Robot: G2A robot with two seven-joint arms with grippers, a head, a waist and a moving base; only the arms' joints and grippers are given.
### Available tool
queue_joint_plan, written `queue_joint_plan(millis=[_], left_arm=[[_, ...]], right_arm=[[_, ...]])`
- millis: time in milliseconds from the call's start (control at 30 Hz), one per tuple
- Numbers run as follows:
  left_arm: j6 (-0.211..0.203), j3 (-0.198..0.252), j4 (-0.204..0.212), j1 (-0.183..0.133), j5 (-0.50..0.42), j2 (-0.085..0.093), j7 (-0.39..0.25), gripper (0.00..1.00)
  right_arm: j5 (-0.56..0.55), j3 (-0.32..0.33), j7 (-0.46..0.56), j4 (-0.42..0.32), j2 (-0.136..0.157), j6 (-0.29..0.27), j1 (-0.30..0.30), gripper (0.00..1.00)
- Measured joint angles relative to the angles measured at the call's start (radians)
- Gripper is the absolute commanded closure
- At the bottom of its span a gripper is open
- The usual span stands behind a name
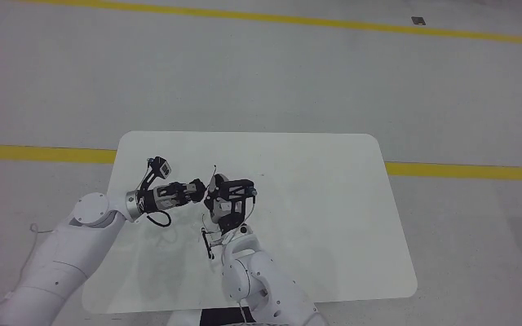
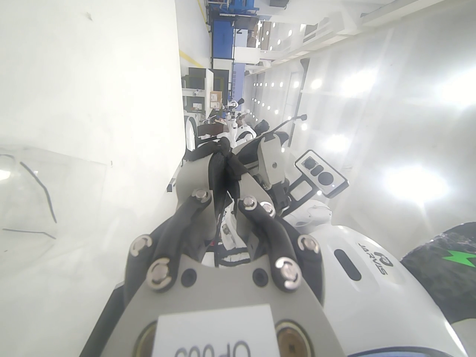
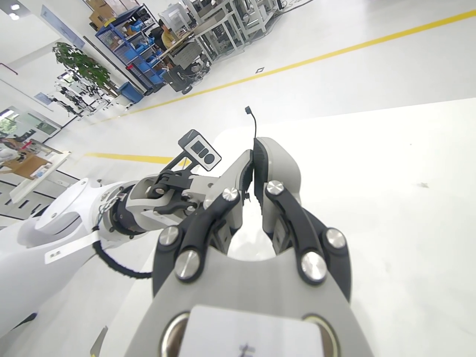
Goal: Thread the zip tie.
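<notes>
Between right gripper [image 3: 254, 167] fingers [image 3: 277, 161], the zip tie [image 3: 254, 125] sticks up.

On the base of my left gripper [image 2: 224, 156] a left label [image 2: 219, 330] carries dark letters, cut by the edge. A word mark [image 2: 375, 261] stands on an arm's white shell [image 2: 357, 299], and a green bolt sign [image 2: 459, 258] on a black cover [image 2: 435, 288]. On my right gripper [image 3: 254, 150] the right label [image 3: 253, 330] shows 1 clipped character.

A white surface [image 1: 326, 244] with rounded corners stood on a grey floor [image 1: 245, 73]. One yellow line [image 1: 285, 18] crossed the top of the frame, and another [image 1: 457, 170] showed at mid-height on either side of the surface. A small dark plate [image 1: 418, 20] lay on the floor at upper right. In the right wrist view, blue shelves [image 3: 122, 35] and a plant [image 3: 83, 63] stood at upper left.
</notes>
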Motion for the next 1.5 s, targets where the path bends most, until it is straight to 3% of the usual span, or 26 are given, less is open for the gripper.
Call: queue_joint_plan(millis=[967,1000,1033,1067,1333,1500], left_arm=[[0.000,0.000,0.000,0.000,0.000,0.000,0.000,1.00],[0.000,0.000,0.000,0.000,0.000,0.000,0.000,1.00],[0.000,0.000,0.000,0.000,0.000,0.000,0.000,1.00],[0.000,0.000,0.000,0.000,0.000,0.000,0.000,1.00],[0.000,0.000,0.000,0.000,0.000,0.000,0.000,1.00],[0.000,0.000,0.000,0.000,0.000,0.000,0.000,1.00]], right_arm=[[-0.011,-0.019,0.024,0.011,0.011,0.000,0.003,1.00],[-0.010,-0.019,0.024,0.010,0.012,-0.001,0.003,0.60],[-0.009,-0.019,0.025,0.010,0.012,-0.001,0.002,0.05],[-0.008,-0.019,0.025,0.009,0.013,-0.001,0.002,0.00],[-0.004,0.009,0.009,-0.040,0.025,-0.010,-0.029,0.00],[-0.001,0.074,0.030,-0.118,0.045,-0.081,-0.074,0.00]])
